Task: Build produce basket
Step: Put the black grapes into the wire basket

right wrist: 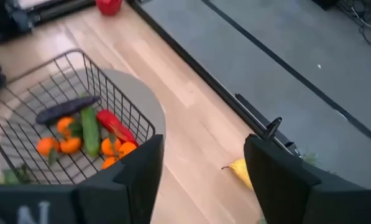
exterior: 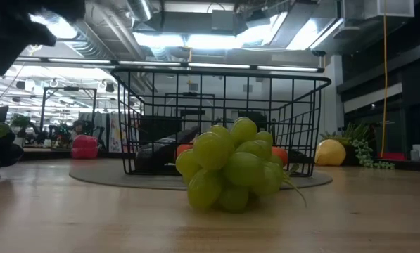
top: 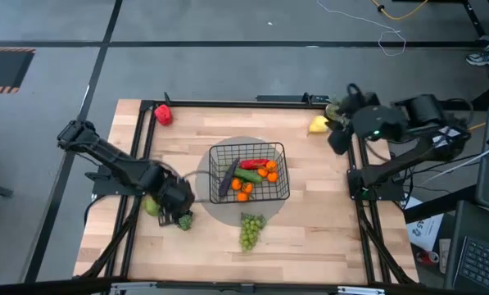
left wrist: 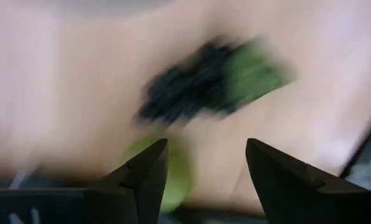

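Hovering low over the desk (top: 310, 238) at about eight o'clock from the basket (top: 278, 190), the left tool (top: 177, 215) has its two dark fingers spread apart with nothing between them. Just beneath and beside it lie a dark purple grape bunch (top: 183, 220) with green leaves and a green apple (top: 151, 206), the apple on the tool's outer side; the left wrist view shows both as blurred shapes ahead of the parted fingers (left wrist: 145, 177).

The right tool (top: 339, 138) hangs above the desk's far right corner, at about two o'clock from the basket, fingers likewise parted and empty. A yellow pear (top: 319, 124) lies just beside it on the wood.

The black wire basket sits on a round grey mat (top: 201, 197) at the desk's centre. Inside it are a dark eggplant (top: 228, 175), a green cucumber (top: 249, 174), a red chili (top: 255, 163) and several oranges (top: 269, 170).

A green grape bunch (top: 250, 229) lies on the desk at six o'clock from the basket, near its front edge. A red pepper (top: 163, 115) sits well apart, at ten o'clock, near the far left corner.
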{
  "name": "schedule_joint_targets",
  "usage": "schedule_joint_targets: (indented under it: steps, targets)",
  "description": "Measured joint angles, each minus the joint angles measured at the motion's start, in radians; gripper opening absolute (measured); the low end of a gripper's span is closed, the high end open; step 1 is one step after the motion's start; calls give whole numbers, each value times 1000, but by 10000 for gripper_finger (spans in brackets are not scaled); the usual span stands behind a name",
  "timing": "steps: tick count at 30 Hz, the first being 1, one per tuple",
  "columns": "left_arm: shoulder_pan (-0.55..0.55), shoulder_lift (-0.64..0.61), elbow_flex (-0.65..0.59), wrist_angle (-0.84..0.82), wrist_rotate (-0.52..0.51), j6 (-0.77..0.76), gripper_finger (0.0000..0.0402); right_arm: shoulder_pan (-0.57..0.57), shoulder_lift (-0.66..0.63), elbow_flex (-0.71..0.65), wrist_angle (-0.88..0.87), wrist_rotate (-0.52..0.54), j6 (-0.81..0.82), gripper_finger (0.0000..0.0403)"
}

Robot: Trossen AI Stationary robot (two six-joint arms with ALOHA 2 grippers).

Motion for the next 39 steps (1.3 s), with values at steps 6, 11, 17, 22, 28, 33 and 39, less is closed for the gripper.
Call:
schedule_joint_targets:
  steps: [6,11,17,22,28,33,39]
  targets:
    - [-164,-10,-3,157,-193,-4,209,0,-35,0,0,0,4,222]
    - [-241,14,-100,177,-249,-34,209,0,-27,0,0,0,2,222]
    - [-263,34,-184,293,-235,117,209,0,-5,-1,1,0,-15,222]
    - [-261,39,-183,297,-336,199,208,0,15,-1,1,0,-30,222]
    - [-254,42,-227,301,-298,272,208,0,33,-1,1,0,-33,222]
    - [-254,42,-285,308,-338,275,208,0,37,-1,1,0,-51,222]
    - [-254,42,-355,363,-325,337,208,0,37,-1,1,0,-51,222]
